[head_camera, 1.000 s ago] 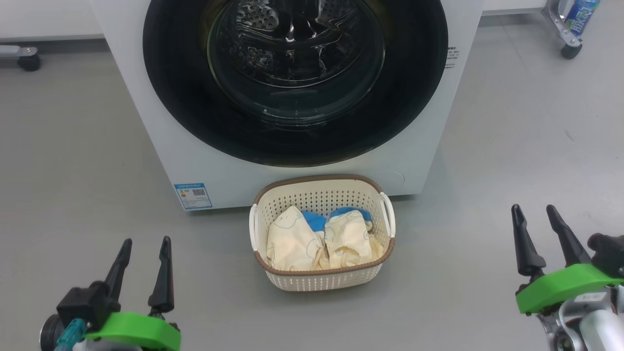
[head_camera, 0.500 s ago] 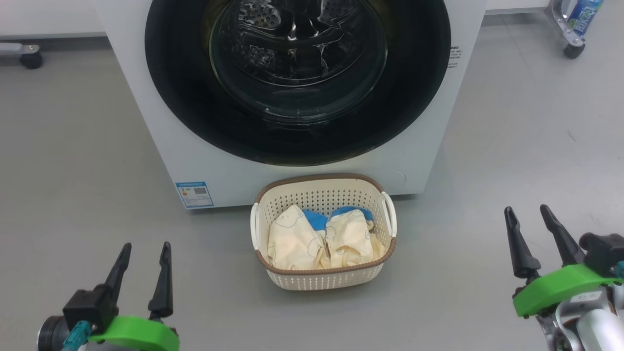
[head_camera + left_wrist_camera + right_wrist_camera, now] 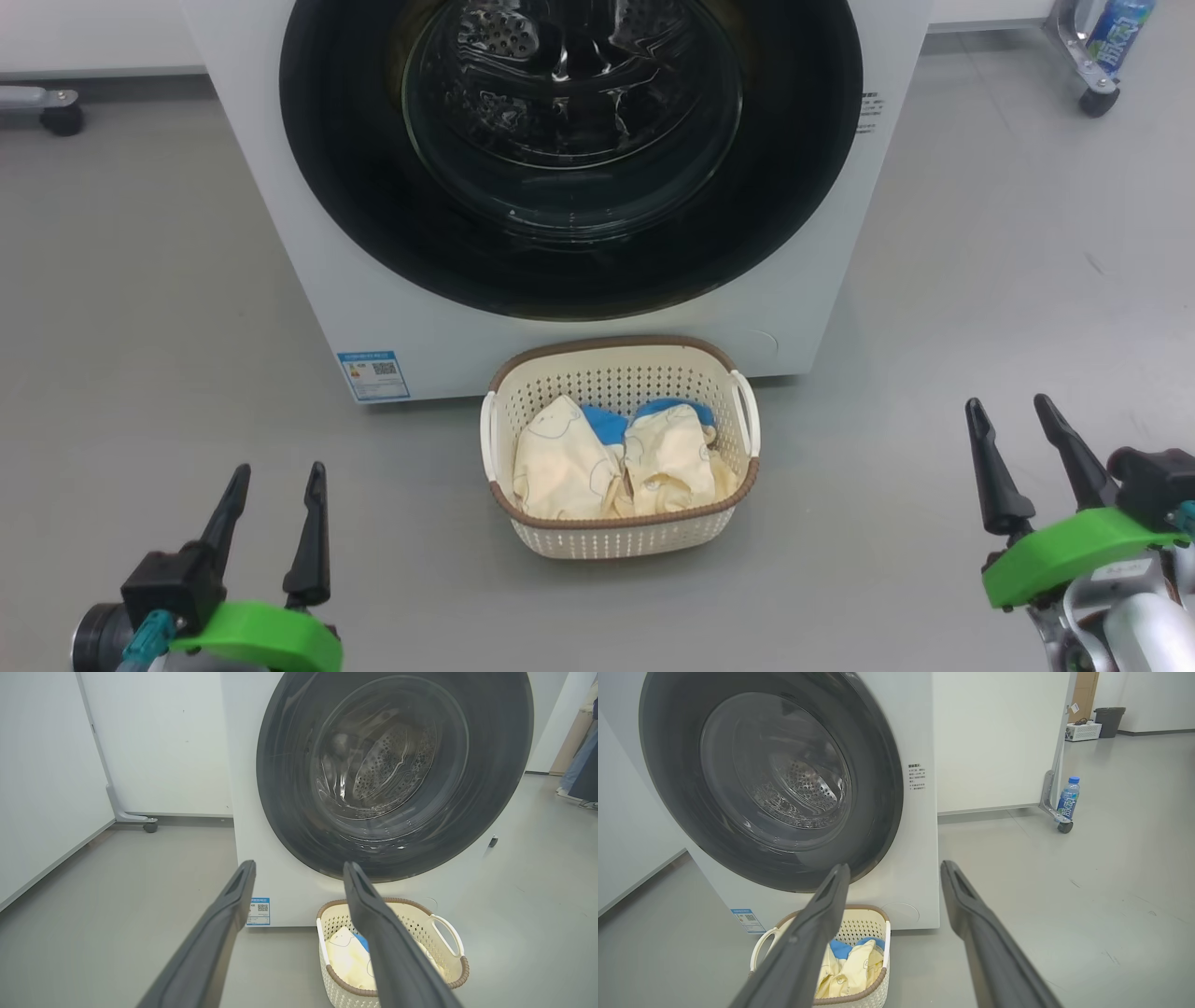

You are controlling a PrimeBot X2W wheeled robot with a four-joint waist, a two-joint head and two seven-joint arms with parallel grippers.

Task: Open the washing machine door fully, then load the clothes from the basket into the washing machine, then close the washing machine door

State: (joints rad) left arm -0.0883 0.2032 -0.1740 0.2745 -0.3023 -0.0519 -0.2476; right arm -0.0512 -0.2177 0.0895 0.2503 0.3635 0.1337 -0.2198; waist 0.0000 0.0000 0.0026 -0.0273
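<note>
A wheeled two-armed robot faces a white front-loading washing machine (image 3: 308, 233) with the washing machine door (image 3: 803, 187) shut, its glossy black rim flush against the cabinet and the steel drum visible through the glass. The left end effector (image 3: 280, 469) and right end effector (image 3: 1007, 401) hang low on either side, both with fingers spread wide and holding nothing, well apart from the machine. The basket (image 3: 616, 539) stands on the floor (image 3: 934, 280) just in front of the washer, below the door, with the clothes (image 3: 569, 467) heaped inside it. The opening step appears not yet begun. The smooth rim looks likely to offer the slim fingers little purchase, so a slip off the edge is the first hazard, and which side carries the hinge cannot be told from here. The basket sits close under the door's lower arc, so an arm reaching for the door could nudge or tip the light plastic. The small, soft garments could also slide from a pinch and land on the floor short of the drum. Counted in view: one washer, one door, one basket, what look like two cream garments with blue trim, two end effectors, one blue label sticker (image 3: 373, 373) and one bottle (image 3: 1116, 28) standing far to the right.
</note>
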